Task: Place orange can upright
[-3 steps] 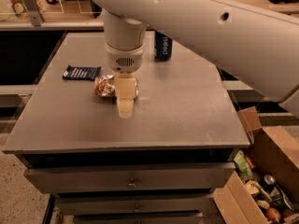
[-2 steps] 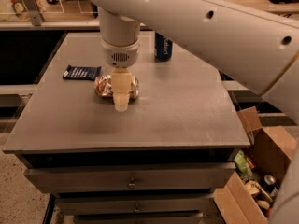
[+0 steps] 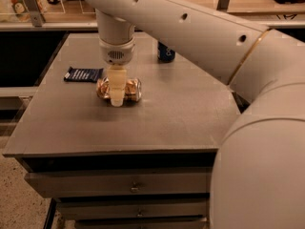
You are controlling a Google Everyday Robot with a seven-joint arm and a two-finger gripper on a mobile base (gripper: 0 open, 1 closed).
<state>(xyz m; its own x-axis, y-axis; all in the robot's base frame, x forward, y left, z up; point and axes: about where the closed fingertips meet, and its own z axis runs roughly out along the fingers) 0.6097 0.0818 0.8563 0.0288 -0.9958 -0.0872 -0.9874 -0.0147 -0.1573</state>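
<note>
The orange can (image 3: 131, 90) lies on its side on the grey table top (image 3: 171, 113), left of the middle, with its length running left to right. My gripper (image 3: 116, 97) hangs straight down over the middle of the can, its pale finger (image 3: 117, 87) in front of the can and covering its centre. The can's left and right ends show on either side of the finger.
A flat dark blue snack packet (image 3: 84, 74) lies just left of the can. A dark blue can (image 3: 166, 52) stands upright at the back, partly behind my arm. My white arm fills the right side of the view. Drawers sit below the table's front edge.
My gripper has moved left and toward the back, from just right of the can's front to directly over its middle. The can has not moved.
</note>
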